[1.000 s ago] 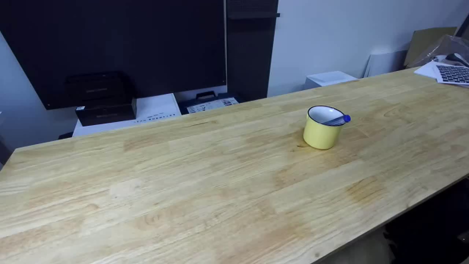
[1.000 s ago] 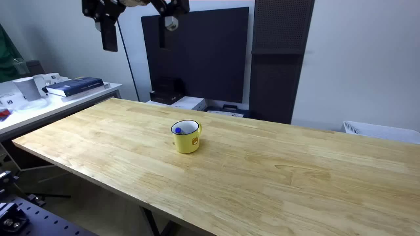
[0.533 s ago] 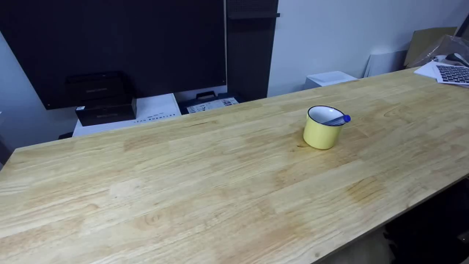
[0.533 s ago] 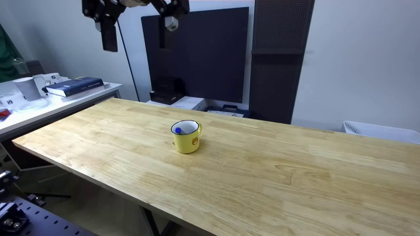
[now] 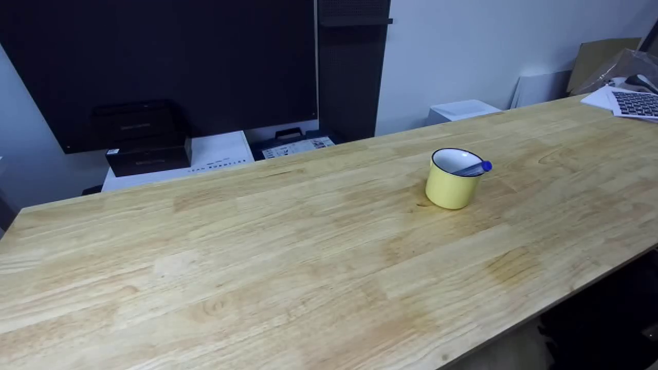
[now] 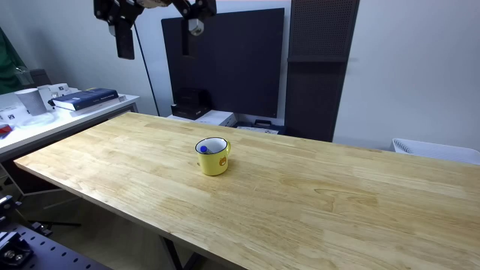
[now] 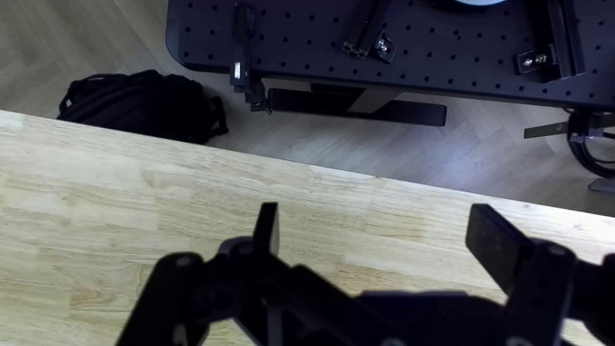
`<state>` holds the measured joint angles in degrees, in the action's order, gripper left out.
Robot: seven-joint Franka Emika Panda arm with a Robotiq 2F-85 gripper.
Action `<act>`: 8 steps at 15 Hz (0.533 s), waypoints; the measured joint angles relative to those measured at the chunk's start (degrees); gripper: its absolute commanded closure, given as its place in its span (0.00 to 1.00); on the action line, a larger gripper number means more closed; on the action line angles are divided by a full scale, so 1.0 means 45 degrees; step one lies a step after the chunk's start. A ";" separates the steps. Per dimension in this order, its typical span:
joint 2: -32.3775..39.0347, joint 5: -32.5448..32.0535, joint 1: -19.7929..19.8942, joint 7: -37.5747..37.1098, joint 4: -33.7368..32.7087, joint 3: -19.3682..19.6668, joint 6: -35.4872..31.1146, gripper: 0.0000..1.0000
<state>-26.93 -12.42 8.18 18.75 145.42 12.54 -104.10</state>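
Up at 11 o'clock from the yellow mug (image 6: 212, 164) in an exterior view, the gripper (image 6: 156, 57) hangs there with its jaws spread wide, well apart from the mug. Mug's standing upright on the wooden table (image 6: 307, 191), and a blue-capped pen-looking thing (image 6: 204, 149) is tilted inside it, cap end around 8 o'clock. Wrist view's got a black bag (image 7: 149, 108) at 10 o'clock, just past the table's edge.

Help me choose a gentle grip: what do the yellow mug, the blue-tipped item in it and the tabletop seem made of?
Yellow mug: glossy enamelled metal or glazed ceramic; smooth shiny coat, dark rim. Blue-tipped item: probably smooth plastic; its body looks translucent. Tabletop: likely wood, satin finish; grained strips, soft sheen.
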 measured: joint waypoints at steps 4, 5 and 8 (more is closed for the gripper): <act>0.0258 0.0044 0.0003 -0.0151 0.0004 0.0004 -0.0991 0.00; 0.0499 0.0059 0.0004 -0.0287 0.0002 0.0004 -0.1603 0.00; 0.1691 0.0179 -0.0017 -0.0947 -0.0009 -0.0067 -0.4234 0.00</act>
<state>-19.32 -11.61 8.11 14.49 145.38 12.24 -123.15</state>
